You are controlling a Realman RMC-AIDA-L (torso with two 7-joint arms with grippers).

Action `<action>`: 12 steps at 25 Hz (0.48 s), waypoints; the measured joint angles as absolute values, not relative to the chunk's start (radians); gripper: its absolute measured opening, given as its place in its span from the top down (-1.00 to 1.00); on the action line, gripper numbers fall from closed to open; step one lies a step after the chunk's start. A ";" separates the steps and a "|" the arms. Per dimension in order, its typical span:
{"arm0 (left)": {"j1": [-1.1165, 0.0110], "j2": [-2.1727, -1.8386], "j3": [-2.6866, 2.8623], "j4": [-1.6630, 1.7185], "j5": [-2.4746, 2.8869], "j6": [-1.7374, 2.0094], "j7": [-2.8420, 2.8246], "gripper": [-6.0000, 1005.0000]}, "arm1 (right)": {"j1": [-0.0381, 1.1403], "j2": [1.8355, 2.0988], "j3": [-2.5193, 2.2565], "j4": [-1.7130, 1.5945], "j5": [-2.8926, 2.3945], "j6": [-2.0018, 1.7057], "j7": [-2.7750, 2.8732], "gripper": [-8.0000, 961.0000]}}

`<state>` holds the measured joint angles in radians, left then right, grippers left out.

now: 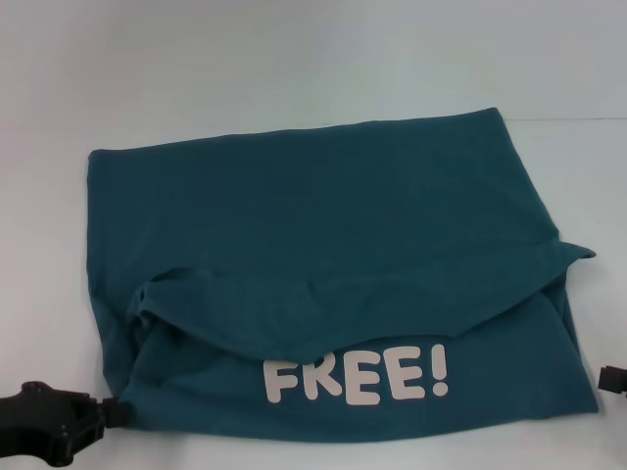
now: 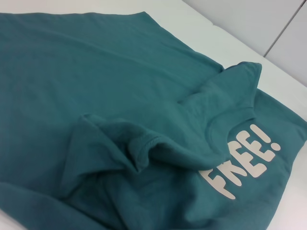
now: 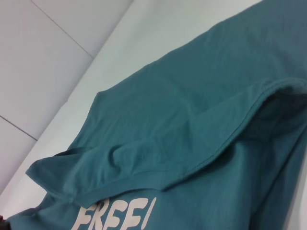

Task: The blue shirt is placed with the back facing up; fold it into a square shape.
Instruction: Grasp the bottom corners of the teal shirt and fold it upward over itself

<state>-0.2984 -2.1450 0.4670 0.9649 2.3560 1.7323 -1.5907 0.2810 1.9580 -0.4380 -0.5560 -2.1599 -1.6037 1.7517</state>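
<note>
The blue shirt (image 1: 323,225) lies spread on the white table (image 1: 294,59). Its near part is turned over, so the white "FREE!" lettering (image 1: 358,377) faces up. A loose, wrinkled fold edge runs across the shirt just above the lettering. My left gripper (image 1: 103,413) sits low at the shirt's near left corner, its tip right at the cloth. Only a sliver of my right gripper (image 1: 611,380) shows, just off the shirt's near right edge. The left wrist view shows the shirt (image 2: 96,96) bunched beside the lettering (image 2: 244,160). The right wrist view shows the shirt's (image 3: 216,96) hemmed flap above the lettering (image 3: 117,218).
White tabletop surrounds the shirt, with bare strips to its left (image 1: 39,255) and right (image 1: 602,176). A grey wall panel with seams (image 3: 43,43) stands beyond the table in the wrist views.
</note>
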 joint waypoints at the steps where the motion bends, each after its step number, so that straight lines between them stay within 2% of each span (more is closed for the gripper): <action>1: -0.299 -2.144 0.467 0.965 2.356 1.731 -1.591 0.97 | 0.288 1.956 -0.438 -0.556 -2.170 -1.602 1.766 0.75; 4: -0.300 -2.143 0.467 0.965 2.356 1.728 -1.591 0.97 | 0.305 1.954 -0.438 -0.556 -2.199 -1.595 1.792 0.55; 12: -0.308 -2.141 0.463 0.963 2.356 1.728 -1.591 0.96 | 0.317 1.954 -0.440 -0.556 -2.233 -1.583 1.808 0.24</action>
